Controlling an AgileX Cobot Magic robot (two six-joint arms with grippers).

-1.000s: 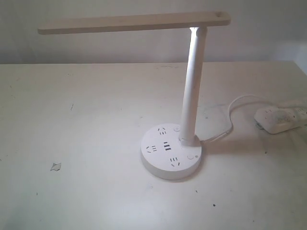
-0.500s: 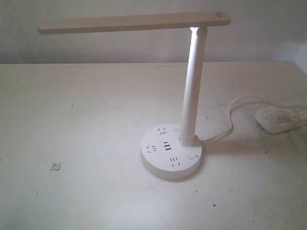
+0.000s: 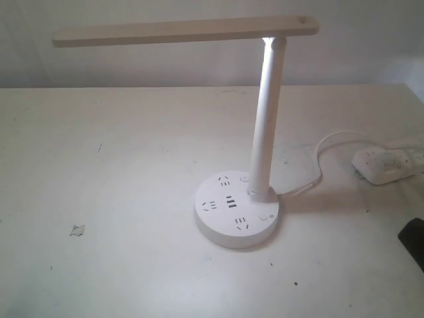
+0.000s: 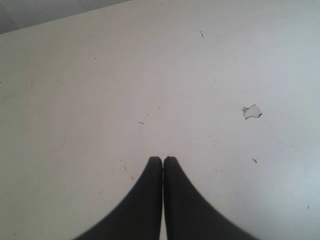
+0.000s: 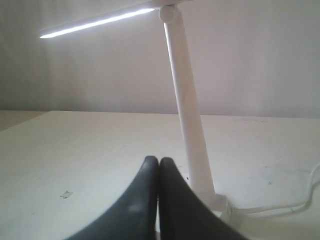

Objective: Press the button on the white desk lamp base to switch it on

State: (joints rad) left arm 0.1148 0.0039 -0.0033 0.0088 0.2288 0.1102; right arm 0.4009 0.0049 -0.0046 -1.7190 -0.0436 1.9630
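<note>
The white desk lamp base (image 3: 225, 228) sits mid-table, its tall stem (image 3: 265, 119) carrying the long flat head (image 3: 185, 31). The button (image 3: 264, 216) is a small round disc on the base's right front, with nothing touching it. My right gripper (image 3: 407, 237) shows only as a dark tip at the right edge, well right of the base. In its wrist view the right gripper (image 5: 159, 160) is shut and empty, facing the stem (image 5: 187, 110); its fingers hide most of the base. The head's strip (image 5: 95, 22) glows. My left gripper (image 4: 163, 159) is shut over bare table.
A white power strip (image 3: 387, 164) lies at the right back, with a white cable (image 3: 318, 156) looping to the lamp base. A small chipped patch (image 3: 77, 230) marks the table's left front, and it shows as the chipped patch (image 4: 251, 111) in the left wrist view.
A dark gripper tip has come into the exterior view at the right edge. The lamp, cable and power strip have not moved.
</note>
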